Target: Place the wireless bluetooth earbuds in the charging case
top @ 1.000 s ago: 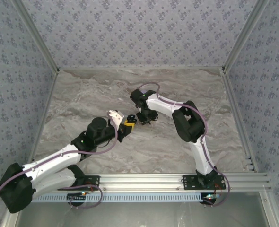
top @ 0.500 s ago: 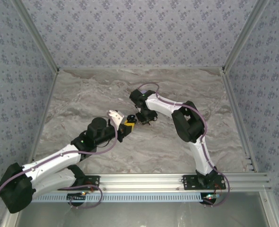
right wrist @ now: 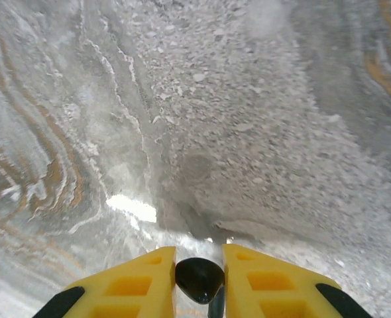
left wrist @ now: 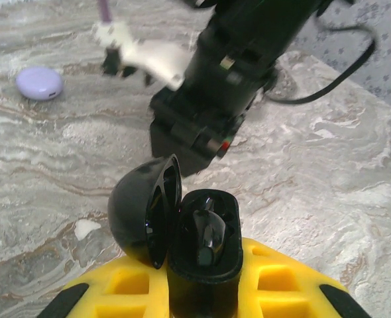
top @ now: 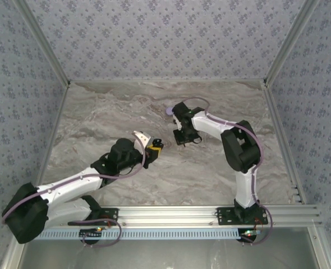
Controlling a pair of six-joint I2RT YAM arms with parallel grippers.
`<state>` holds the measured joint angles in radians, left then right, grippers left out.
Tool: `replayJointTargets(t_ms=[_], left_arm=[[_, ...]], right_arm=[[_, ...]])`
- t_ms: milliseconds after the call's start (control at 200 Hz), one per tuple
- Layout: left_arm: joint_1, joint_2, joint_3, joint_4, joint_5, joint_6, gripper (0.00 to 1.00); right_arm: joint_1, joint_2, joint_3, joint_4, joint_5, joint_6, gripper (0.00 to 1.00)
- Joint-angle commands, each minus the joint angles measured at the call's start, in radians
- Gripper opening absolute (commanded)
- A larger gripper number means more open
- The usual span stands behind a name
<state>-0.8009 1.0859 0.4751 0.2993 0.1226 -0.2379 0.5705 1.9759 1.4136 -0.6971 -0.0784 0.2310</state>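
Alignment of bud to case governs the coming move; the right hand (right wrist: pixel 199 257) is pressed onto a black earbud (right wrist: pixel 199 278), hanging over the bare marbled surface (right wrist: pixel 262 112); the open charging case (left wrist: pixel 204 265) is pinched in the left hand (top: pixel 152 147), leftward of the right hand in the overhead view, near but apart; the case's long axis runs up out of the fingers, lid (left wrist: pixel 142 215) swung left, with one seated earbud (left wrist: pixel 207 235) inside; the right hand looks the one to travel; a lavender case (top: pixel 169 111) lies beyond it; patterned walls (top: pixel 154 39) close the surface in on three sides.
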Motion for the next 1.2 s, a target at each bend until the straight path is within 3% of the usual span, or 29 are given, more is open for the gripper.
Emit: replayJointTargets(t_ms=[0,420,650,959,1194], left_arm=[[-0.006,0.04,0.054,0.051,-0.044,-0.049,0.08],[-0.007,0.161,0.06,0.128,-0.103,-0.122,0.08],[-0.006,0.239,0.056,0.257,-0.043,-0.16,0.08],[-0.006,0.378,0.057,0.558,0.079,-0.231,0.07],[-0.008,0.439,0.08,0.665,0.125,-0.262,0.07]], right_arm=[[-0.019,-0.095,-0.049,0.084,-0.091,0.023,0.23],[-0.051,-0.316,-0.158,0.181,-0.205,0.032,0.23],[-0.051,-0.41,-0.167,0.208,-0.263,0.039,0.24],[-0.042,-0.506,-0.176,0.243,-0.329,0.039,0.24],[-0.04,-0.571,-0.212,0.31,-0.35,0.042,0.25]])
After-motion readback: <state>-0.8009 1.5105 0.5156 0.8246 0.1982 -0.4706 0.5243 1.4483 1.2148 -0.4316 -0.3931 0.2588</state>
